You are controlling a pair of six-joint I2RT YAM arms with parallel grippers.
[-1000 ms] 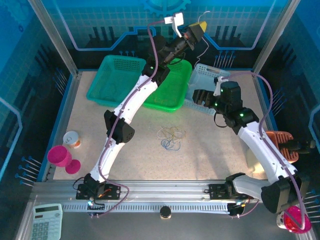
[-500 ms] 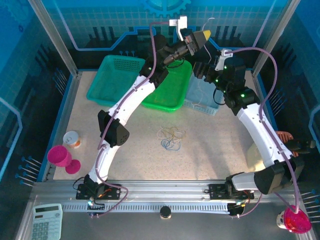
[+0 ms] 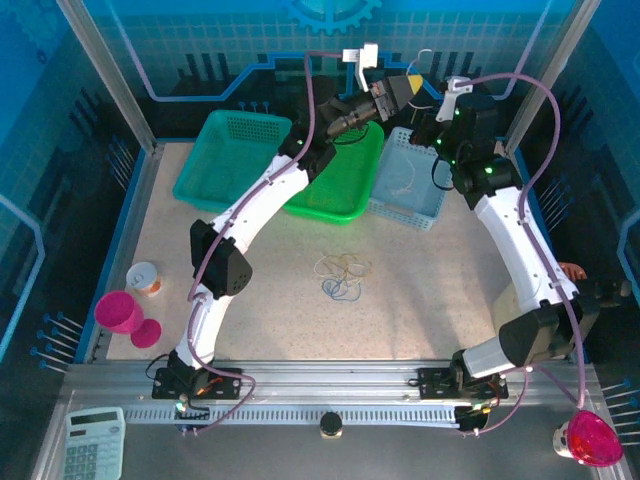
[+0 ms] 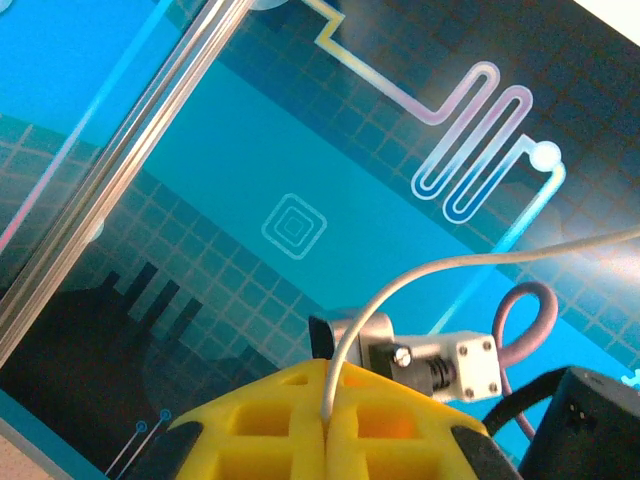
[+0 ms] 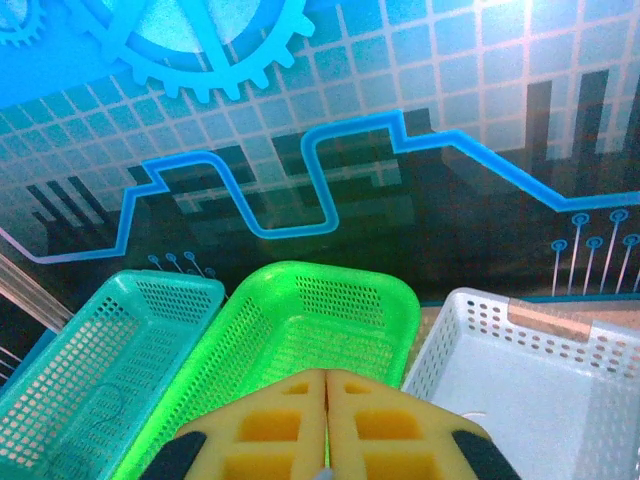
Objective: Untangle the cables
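Since a second ago your right arm has swung up from over the baskets toward the rear wall, and the left arm has reached slightly further right, so the two wrists now sit close together. The left gripper (image 4: 327,400) has its yellow fingers pressed together on one white cable (image 4: 400,290), which rises from the seam between them and arcs off to the right. The right gripper (image 5: 325,390) also has its fingers closed edge to edge; you cannot tell from its wrist view whether anything thin is caught in that seam. The remaining cables (image 3: 342,273) lie as one small clump of pale and blue loops on the counter (image 3: 270,300), well apart from both grippers and unmoved. You have three baskets along the back: one teal basket (image 3: 225,150), one green basket (image 3: 340,195) touching it, and one pale basket (image 3: 400,215) just beside the green one. One thin white strand (image 3: 405,185) lies inside the pale basket; whether it joins the held cable cannot be told.
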